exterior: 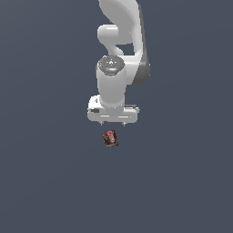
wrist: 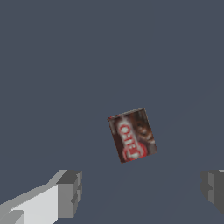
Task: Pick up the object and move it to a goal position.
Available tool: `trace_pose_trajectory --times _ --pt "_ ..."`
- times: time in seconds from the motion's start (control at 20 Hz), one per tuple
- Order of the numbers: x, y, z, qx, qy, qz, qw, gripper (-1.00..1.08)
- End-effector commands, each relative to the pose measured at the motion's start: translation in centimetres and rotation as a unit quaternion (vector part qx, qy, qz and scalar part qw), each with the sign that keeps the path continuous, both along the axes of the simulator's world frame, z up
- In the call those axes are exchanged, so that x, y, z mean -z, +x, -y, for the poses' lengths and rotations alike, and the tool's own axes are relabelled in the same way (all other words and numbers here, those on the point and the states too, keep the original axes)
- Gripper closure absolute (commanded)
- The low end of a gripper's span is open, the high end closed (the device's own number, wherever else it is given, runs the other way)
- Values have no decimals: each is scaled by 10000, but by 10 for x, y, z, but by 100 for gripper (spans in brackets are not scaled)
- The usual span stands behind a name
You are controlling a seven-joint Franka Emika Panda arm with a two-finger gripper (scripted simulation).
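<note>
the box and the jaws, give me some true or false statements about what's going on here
1. The box lies flat on the surface, label up. True.
2. The gripper is shut on the box. False: its jaws stand wide apart with nothing between them.
3. The box is lifted off the surface. False: it lies there, not yet picked up.
4. In the exterior view the box shows just below the gripper. True.
5. The box is narrower than the gap between the jaws. True.

The box (wrist: 132, 135) is showing dark red and brown faces, with a whitish-red label bearing pale lettering; the gripper (wrist: 142, 192) is showing a white body and grey fingertips (wrist: 70, 193), while the surrounding surface (exterior: 45, 182) is appearing plain slate blue-grey
</note>
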State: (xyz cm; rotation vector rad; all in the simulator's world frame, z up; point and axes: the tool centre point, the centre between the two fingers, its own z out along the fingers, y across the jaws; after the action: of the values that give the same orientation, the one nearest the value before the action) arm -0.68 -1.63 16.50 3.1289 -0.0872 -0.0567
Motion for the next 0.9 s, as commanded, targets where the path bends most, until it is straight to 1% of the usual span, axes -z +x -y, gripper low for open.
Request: trace_pose_trajectory --times 0.0,0.4,0.85 --pt "4 0 1 -49 1 3 10000 -92" --pt "34 1 8 -491 16 52 9988 -92" --pt "82 -1 17 -1201 57 139 9926 -92"
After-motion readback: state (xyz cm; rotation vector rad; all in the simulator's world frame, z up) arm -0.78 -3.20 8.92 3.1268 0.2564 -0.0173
